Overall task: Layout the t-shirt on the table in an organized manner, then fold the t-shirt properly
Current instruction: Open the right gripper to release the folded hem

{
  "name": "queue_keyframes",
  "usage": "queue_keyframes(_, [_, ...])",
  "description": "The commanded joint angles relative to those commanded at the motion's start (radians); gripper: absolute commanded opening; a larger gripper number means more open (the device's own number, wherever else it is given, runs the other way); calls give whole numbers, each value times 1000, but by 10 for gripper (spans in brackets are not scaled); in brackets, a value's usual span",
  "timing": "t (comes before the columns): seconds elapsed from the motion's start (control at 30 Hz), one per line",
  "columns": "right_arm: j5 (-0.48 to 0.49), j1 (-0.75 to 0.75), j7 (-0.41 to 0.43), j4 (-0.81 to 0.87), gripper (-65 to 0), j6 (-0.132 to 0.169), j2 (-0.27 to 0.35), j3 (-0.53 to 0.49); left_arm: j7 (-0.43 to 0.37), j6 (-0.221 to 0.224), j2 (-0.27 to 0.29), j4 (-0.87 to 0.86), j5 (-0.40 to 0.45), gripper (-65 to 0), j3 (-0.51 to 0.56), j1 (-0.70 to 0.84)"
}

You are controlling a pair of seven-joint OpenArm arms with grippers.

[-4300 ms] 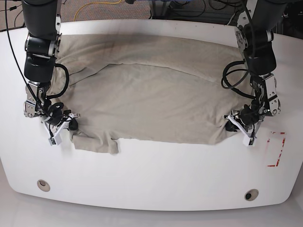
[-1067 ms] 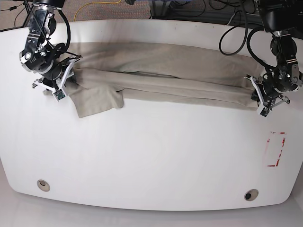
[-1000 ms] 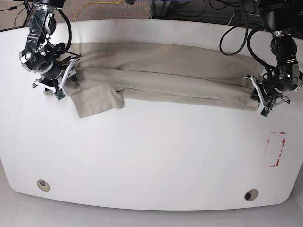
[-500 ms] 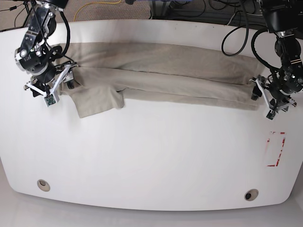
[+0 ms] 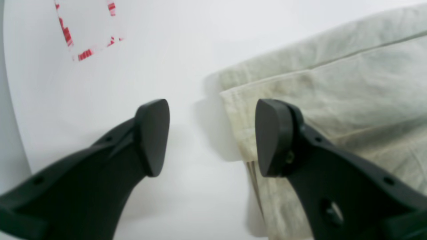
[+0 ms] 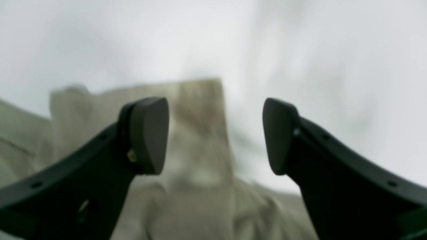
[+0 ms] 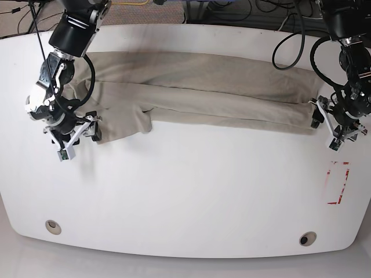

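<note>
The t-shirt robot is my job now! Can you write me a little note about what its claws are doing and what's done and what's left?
Left claw: open, holding nothing, at the t-shirt's hem-side edge.
Right claw: open, holding nothing, over the loose sleeve.
The shirt lies on the table as a long band along the far side, one lengthwise fold made.
Left to do: tuck in the sleeve that sticks out, then fold the band shorter.

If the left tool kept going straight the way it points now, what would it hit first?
Probably the bare table. The left tool is open beside the t-shirt, whose folded corner sits under one finger. The red mark lies further ahead, off to the side. Depth is unclear.
</note>
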Motion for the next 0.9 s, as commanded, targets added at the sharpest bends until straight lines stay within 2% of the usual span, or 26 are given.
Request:
queue_keyframes(0.23, [2,18,64,-129,-233,0,34,-68,0,0,0,-2,0,-272,0,2])
queue_keyframes(0.47, [6,-9,74,-129,-235,0,25,-146,0,0,0,-3,0,-272,0,2])
queue_keyframes(0.6, [0,-14,77,-129,-252,0,-8,-155,-2,0,0,-3,0,-272,0,2])
queue_keyframes(0.63, [0,-15,77,-129,-270,0,-11,-155,-2,0,0,-3,0,-272,0,2])
queue_keyframes(0.73, [0,-17,78,-129,-374,0,-14,-155,-2,0,0,-3,0,-272,0,0])
queue_keyframes(0.77, [0,-17,78,-129,-452,0,-15,-155,-2,0,0,-3,0,-272,0,0])
queue_keyframes(0.87, [0,-17,78,-129,-621,0,-15,-158,-2,0,0,-3,0,-272,0,0])
queue_keyframes(0.9, [0,-17,78,-129,-650,0,-14,-158,-2,0,0,-3,0,-272,0,0])
